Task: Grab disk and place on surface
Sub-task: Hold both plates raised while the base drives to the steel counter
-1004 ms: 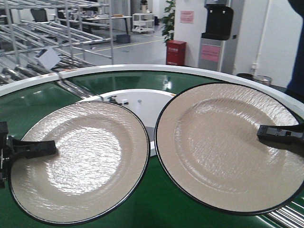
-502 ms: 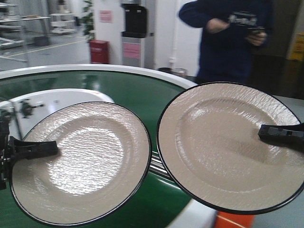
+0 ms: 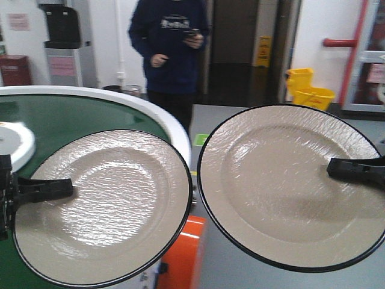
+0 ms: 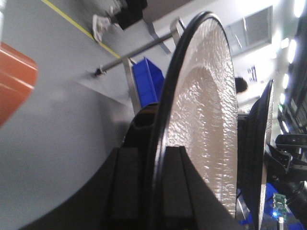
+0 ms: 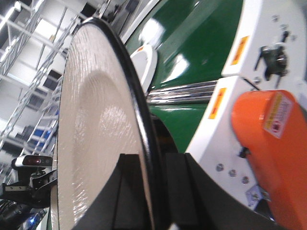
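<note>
left end effector (image 3: 63, 188): comes in from the left edge of the front view, pinching the left disk (image 3: 102, 208) at its left rim; the wrist view shows the black rim wedged between the two dark fingers.
right end effector (image 3: 337, 168): comes in from the right edge, clamped on the right rim of the right disk (image 3: 289, 186), with one finger on each face.
left disk: beige, with a rippled texture and a black edge; held in the air, face tilted toward the front camera.
right disk: same make, held a little higher and tilted the same way.
between the disks: the rims come near each other at mid-frame, and a narrow gap shows between them.
under the left disk: the green conveyor belt (image 3: 72, 114) with its white rim, and an orange housing (image 3: 180, 259) at the disk's lower right edge.
under the right disk: grey floor (image 3: 240, 274).
behind: a person (image 3: 171, 48) in dark blue stands past the belt's rim, holding something small; a water dispenser (image 3: 63, 42) is at the left, a yellow mop bucket (image 3: 310, 93) at the right.
open room: the floor stretches ahead and to the right; the belt closes off the left.
</note>
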Controlling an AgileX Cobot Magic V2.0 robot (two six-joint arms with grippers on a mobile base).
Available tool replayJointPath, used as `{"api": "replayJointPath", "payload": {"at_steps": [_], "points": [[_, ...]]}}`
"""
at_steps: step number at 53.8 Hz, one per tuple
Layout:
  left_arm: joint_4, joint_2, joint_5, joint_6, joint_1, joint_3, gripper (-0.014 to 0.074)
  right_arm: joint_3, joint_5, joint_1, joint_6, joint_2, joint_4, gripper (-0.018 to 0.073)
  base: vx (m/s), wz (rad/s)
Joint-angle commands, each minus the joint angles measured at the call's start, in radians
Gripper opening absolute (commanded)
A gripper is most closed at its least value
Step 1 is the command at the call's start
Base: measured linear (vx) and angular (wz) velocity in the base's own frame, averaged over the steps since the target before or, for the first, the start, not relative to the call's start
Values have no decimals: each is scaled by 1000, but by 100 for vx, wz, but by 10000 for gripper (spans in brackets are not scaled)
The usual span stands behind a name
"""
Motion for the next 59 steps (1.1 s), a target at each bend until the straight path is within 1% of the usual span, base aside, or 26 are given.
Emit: {"api": "replayJointPath", "payload": {"at_steps": [1,31,59], "points": [[-137,-45,70,-17,-6,-29,-1,-33,14,-7,-3,-27,130,-8,-12,-52],[-137,-45,72,-17,-6,-29,-1,-33,14,-7,-3,-27,130,-8,-6,-47],[-137,-45,77,-17,-6,-29,-1,-33,17,-7,-3,-27,130,-8,14,-49]]}}
